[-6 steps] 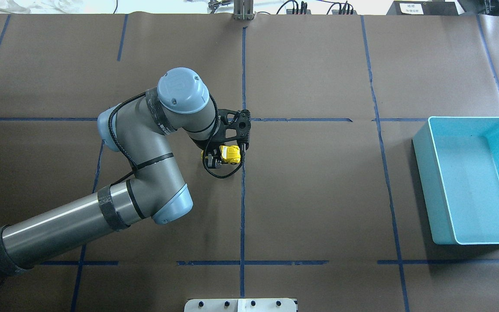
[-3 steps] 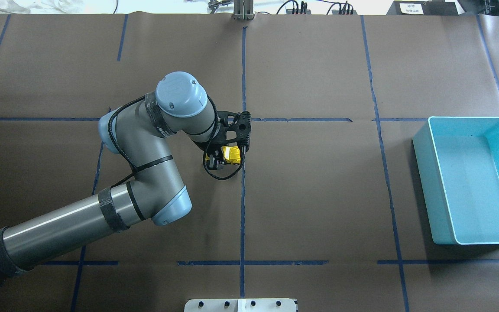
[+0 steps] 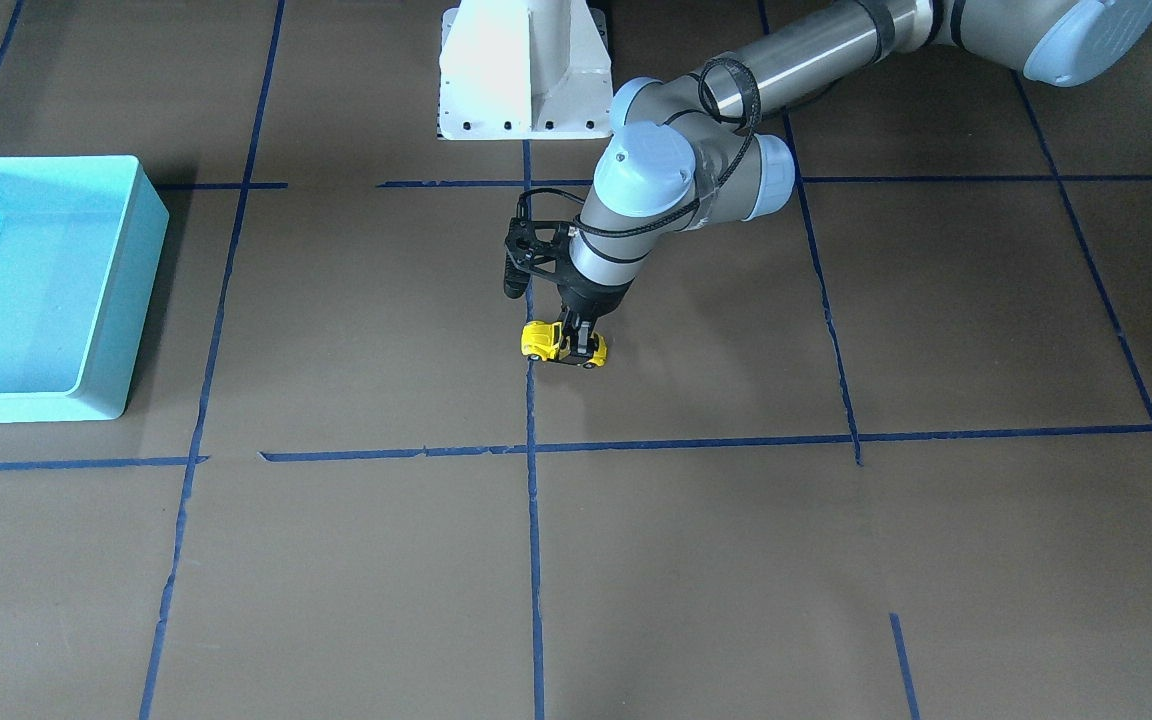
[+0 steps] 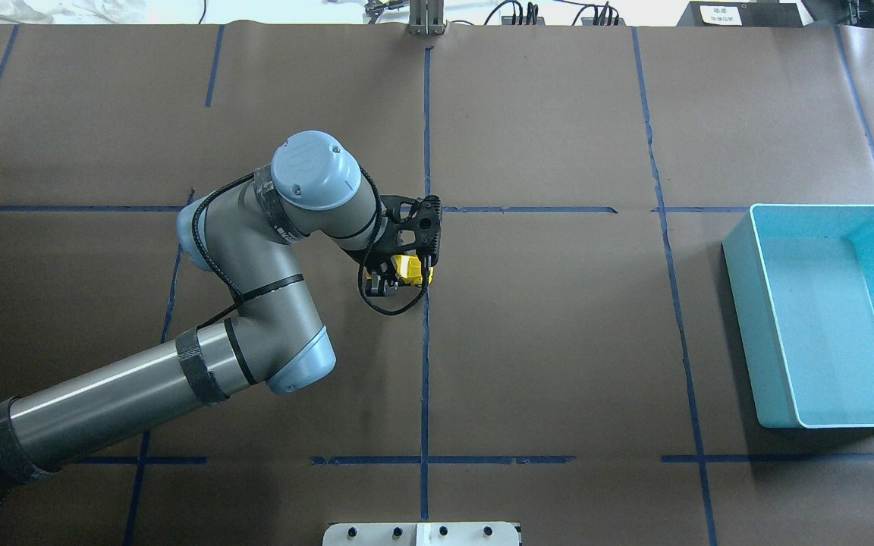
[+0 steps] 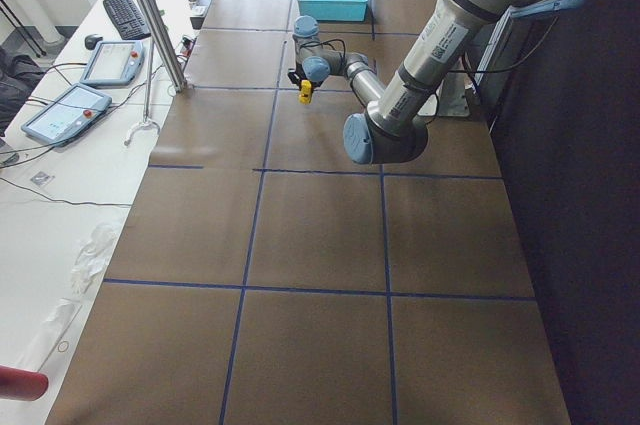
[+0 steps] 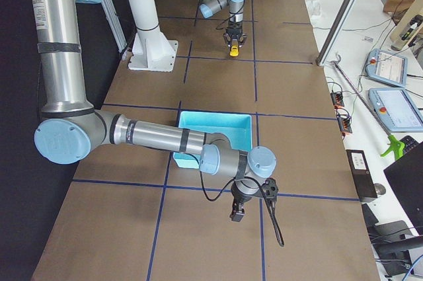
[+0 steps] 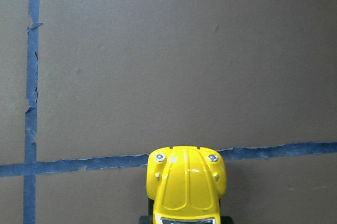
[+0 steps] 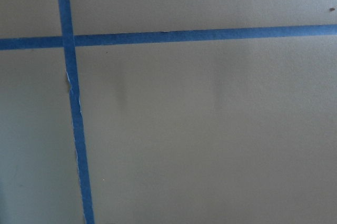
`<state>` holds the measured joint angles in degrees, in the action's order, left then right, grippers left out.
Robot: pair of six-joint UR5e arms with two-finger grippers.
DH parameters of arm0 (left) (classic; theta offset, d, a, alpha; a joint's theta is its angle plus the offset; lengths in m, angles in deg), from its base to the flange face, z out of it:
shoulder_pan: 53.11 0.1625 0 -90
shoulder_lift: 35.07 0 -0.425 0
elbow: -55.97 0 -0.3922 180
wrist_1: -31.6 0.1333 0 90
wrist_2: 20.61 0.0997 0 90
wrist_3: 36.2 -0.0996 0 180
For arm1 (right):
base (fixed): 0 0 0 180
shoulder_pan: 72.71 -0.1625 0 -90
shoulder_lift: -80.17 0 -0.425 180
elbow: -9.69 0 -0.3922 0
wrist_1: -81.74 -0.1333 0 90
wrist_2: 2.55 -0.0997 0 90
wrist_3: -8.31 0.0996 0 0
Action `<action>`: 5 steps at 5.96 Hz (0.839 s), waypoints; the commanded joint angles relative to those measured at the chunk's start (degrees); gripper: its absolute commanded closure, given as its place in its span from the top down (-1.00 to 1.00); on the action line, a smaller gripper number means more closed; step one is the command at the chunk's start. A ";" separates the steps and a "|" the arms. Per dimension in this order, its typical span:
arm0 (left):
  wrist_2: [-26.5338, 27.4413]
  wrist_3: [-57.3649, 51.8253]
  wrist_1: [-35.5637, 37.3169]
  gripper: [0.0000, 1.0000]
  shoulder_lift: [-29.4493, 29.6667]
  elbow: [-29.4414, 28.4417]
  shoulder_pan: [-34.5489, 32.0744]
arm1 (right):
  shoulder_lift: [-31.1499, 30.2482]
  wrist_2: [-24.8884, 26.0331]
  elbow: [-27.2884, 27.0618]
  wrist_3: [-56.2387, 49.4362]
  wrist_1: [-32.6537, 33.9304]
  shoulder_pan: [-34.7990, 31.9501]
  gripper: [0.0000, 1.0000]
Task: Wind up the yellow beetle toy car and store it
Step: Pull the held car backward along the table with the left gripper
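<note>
The yellow beetle toy car (image 3: 548, 341) sits low at the brown paper, near a blue tape line in the middle of the table. My left gripper (image 3: 581, 342) points straight down and is shut on its rear half. In the overhead view the car (image 4: 409, 266) is partly hidden under the wrist. In the left wrist view its yellow hood (image 7: 187, 182) points at a tape line. The turquoise bin (image 4: 740, 303) stands far to the right and looks empty. My right gripper (image 6: 236, 213) shows only in the exterior right view, in front of the bin, so I cannot tell whether it is open or shut.
Blue tape lines (image 4: 425, 364) cross the brown paper. A white mount base (image 3: 521, 70) stands at the robot's side of the table. The right wrist view shows only paper and a tape cross (image 8: 68, 42).
My left arm's wrist has shifted slightly, and the car has moved along with it. The grip on the car is unchanged.
</note>
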<state>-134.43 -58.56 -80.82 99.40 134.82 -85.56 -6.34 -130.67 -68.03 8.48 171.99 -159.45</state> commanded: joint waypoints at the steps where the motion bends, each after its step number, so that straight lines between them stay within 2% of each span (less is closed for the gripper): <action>1: 0.00 1.97 -2.63 -1.00 -0.18 -1.59 0.10 | -0.06 0.06 0.55 0.00 -2.00 0.00 1.00; 5: -0.17 1.89 -4.90 -1.00 -2.10 -1.16 -0.08 | 0.03 -0.02 0.46 0.09 -2.00 0.00 1.00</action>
<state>-134.57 -56.66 -84.50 98.06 133.51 -85.61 -6.38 -130.69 -67.49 8.51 169.99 -159.46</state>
